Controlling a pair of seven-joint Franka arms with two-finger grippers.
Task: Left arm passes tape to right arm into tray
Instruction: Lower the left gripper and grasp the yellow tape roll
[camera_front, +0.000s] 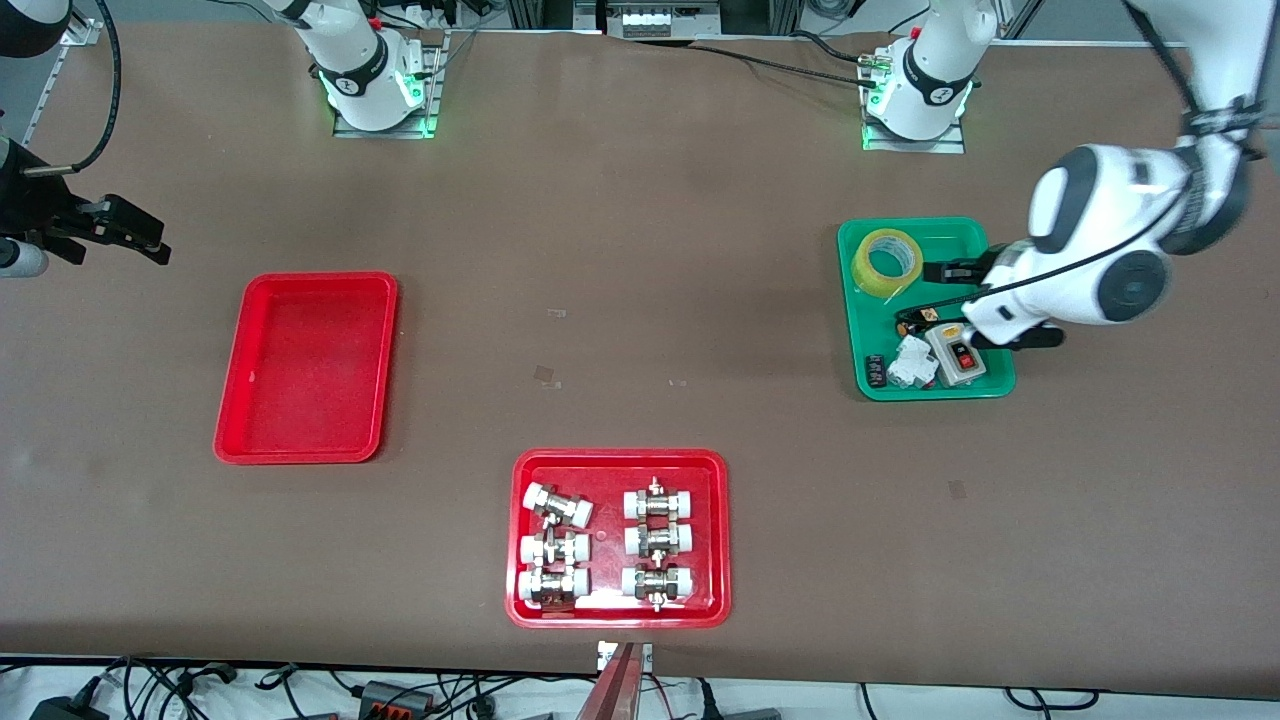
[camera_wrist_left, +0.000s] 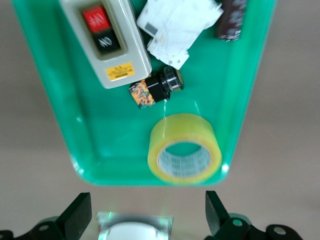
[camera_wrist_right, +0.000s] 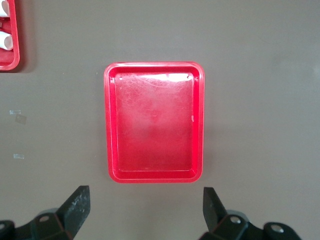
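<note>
Tape (camera_front: 887, 262): a roll of see-through yellow tape with a wide round hole and a pale inner core; it lies flat in the green tray (camera_front: 860, 335), in the corner farthest from the front camera and toward the right arm's end.
Tape from the left wrist (camera_wrist_left: 184, 148): it sits close against the tray's end rim, with bare green floor around the rest of it.
Left claw (camera_front: 952, 272): hangs over the green tray just beside the roll, released, fingers (camera_wrist_left: 77, 213) spread wide and gripping nothing.
Right claw (camera_front: 135, 232): up over bare bench at the right arm's end of the bench, above the plain red tray; the arm waits, its fingers (camera_wrist_right: 75, 206) spread apart and empty.
Plain red tray (camera_front: 306, 368): glossy, rounded corners, raised rim, nothing in it; open brown bench (camera_front: 620, 270) on all sides.
Room to move: the middle of the bench between the green tray and the plain red tray is wide, bare surface.
In the green tray: a grey switch box (camera_front: 956, 356) with a red and a black button, a white part (camera_front: 912, 362), a small black knob (camera_wrist_left: 156, 90) and a dark cylinder (camera_front: 876, 369), all nearer the front camera than the roll.
Fittings tray (camera_front: 618, 610): a second red tray holding six metal fittings (camera_front: 657, 540) with white caps, nearest the front camera, well apart from both other trays.
</note>
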